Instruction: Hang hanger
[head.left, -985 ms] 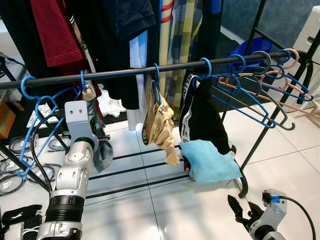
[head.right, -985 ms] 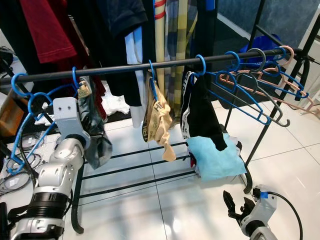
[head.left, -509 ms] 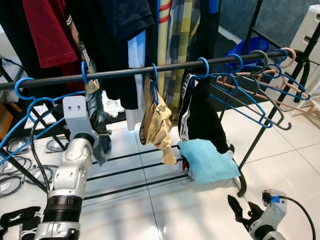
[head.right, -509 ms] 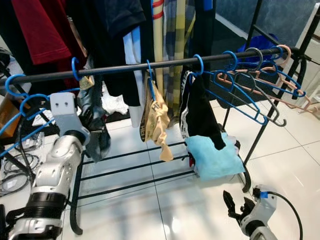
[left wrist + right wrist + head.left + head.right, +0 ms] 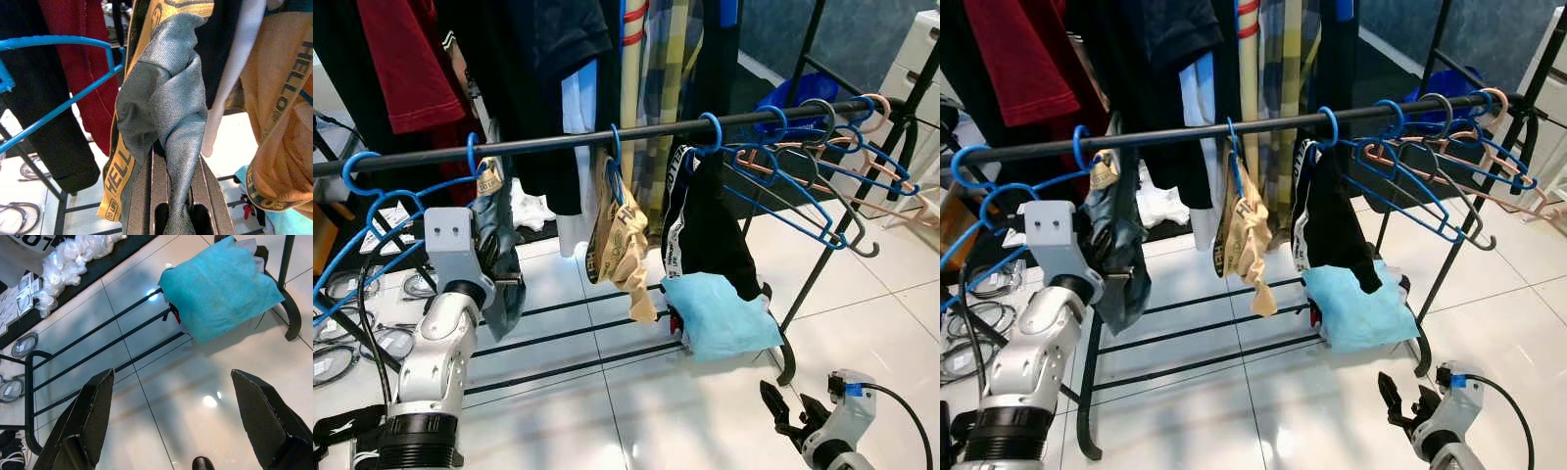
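The left gripper (image 5: 177, 196) has its two dark fingers (image 5: 144, 196) squeezed close on a fold of grey cloth (image 5: 164, 103). The grey cloth bunches up above the fingers and has a yellow band (image 5: 117, 178) with black letters along its edge. A blue hanger (image 5: 63, 100) shows beside it, with its thin bars crossing in front of a dark red shirt (image 5: 78, 58). A black garment (image 5: 36, 127) hangs next to the red one. On the other side hangs an orange cloth (image 5: 274, 132) with black letters on it. Below is a white tiled floor (image 5: 29, 205) with a black rack bar (image 5: 61, 215).
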`<state>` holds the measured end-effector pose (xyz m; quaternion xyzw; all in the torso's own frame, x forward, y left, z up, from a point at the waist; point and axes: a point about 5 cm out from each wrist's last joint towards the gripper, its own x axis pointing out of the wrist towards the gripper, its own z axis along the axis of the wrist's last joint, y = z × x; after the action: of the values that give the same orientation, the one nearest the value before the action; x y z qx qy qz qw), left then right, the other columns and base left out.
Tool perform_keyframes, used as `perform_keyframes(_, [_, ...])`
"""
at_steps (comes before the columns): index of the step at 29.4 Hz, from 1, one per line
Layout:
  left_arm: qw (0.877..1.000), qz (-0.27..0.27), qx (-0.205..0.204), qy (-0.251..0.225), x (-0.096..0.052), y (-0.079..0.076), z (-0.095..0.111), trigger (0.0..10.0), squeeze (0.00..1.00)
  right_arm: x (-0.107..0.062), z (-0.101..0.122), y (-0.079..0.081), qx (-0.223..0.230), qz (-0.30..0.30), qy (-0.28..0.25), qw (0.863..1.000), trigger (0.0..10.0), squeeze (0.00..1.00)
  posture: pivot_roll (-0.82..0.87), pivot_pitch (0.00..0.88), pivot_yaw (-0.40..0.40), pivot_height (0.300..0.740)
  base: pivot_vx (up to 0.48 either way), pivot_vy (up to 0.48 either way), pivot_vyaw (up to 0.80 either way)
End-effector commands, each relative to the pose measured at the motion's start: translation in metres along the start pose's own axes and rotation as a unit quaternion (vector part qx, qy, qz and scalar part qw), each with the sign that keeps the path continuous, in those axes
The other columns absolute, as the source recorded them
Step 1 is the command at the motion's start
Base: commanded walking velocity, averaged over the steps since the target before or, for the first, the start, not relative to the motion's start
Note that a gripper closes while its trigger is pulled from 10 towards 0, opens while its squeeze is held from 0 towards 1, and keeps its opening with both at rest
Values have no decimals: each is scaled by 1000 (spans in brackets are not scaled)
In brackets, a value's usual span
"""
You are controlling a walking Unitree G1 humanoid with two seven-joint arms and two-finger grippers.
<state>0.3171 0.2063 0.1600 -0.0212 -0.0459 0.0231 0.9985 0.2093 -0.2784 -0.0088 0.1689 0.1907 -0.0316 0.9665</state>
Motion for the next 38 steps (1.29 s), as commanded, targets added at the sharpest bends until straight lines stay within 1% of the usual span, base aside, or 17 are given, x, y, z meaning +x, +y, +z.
perform_keyframes(1, [1000, -10, 7, -9, -5, 10, 3, 10000, 0, -2, -7, -1, 9, -3, 9, 1000, 10000, 0, -103, 100, 58, 740, 0, 0, 0])
perform_keyframes(2, [1000, -10, 7, -9, -5, 10, 3, 10000, 0, -2, -7, -1, 9, -3, 9, 1000, 10000, 0, -103, 100, 58, 740, 0, 0, 0])
perform_keyframes(4, [999, -47, 19, 3, -8, 13, 0, 10000, 0, -2, -6, -1, 9, -3, 9, 1000, 10000, 0, -105, 100, 59, 740, 0, 0, 0])
perform_keyframes(5, [999, -47, 19, 3, -8, 13, 0, 10000, 0, -2, -6, -1, 9, -3, 9, 1000, 10000, 0, -105, 100, 59, 740, 0, 0, 0])
perform_keyframes(6, [998, -62, 24, 8, -9, 14, -2, 10000, 0, -1, -6, -1, 9, -3, 9, 1000, 10000, 0, -105, 100, 59, 740, 0, 0, 0])
perform_keyframes(7, [998, -62, 24, 8, -9, 14, -2, 10000, 0, -1, -6, -1, 9, -3, 9, 1000, 10000, 0, -105, 100, 59, 740, 0, 0, 0])
perform_keyframes(10, [996, -84, 27, 17, -11, 16, -5, 10000, 0, -1, -6, -1, 9, -4, 9, 1000, 10000, 0, -107, 101, 59, 740, 0, 0, 0])
perform_keyframes(12, [996, -84, 27, 17, -11, 16, -5, 10000, 0, -1, -6, -1, 9, -4, 9, 1000, 10000, 0, -107, 101, 59, 740, 0, 0, 0])
perform_keyframes(14, [995, -92, 36, 35, -13, 20, -10, 10000, 0, -1, -5, -1, 10, -5, 9, 1000, 10000, 0, -107, 100, 55, 740, -247, 0, 0])
perform_keyframes(16, [992, -108, 38, 46, -16, 18, -15, 10000, 0, 0, -5, -2, 10, -5, 10, 1000, 10000, 0, -111, 100, 53, 740, -263, 0, 0])
perform_keyframes(21, [989, -131, 32, 52, -19, 12, -17, 10000, 0, 0, -5, -2, 9, -5, 11, 1000, 10000, 0, -110, 99, 51, 740, -280, 0, 0])
perform_keyframes(32, [986, -153, 28, 59, -22, 6, -22, 10000, 0, 0, -5, -2, 9, -5, 11, 1000, 10000, 0, -110, 101, 52, 740, -318, 0, 0])
perform_keyframes(35, [984, -168, 22, 58, -23, -1, -22, 10000, 0, 0, -5, -3, 10, -4, 12, 1000, 10000, 0, -110, 103, 52, 740, -319, 0, 0])
perform_keyframes(38, [982, -176, 19, 58, -23, -3, -21, 10000, 0, 0, -5, -3, 10, -3, 12, 1000, 10000, 0, -110, 102, 52, 740, -321, 0, 0])
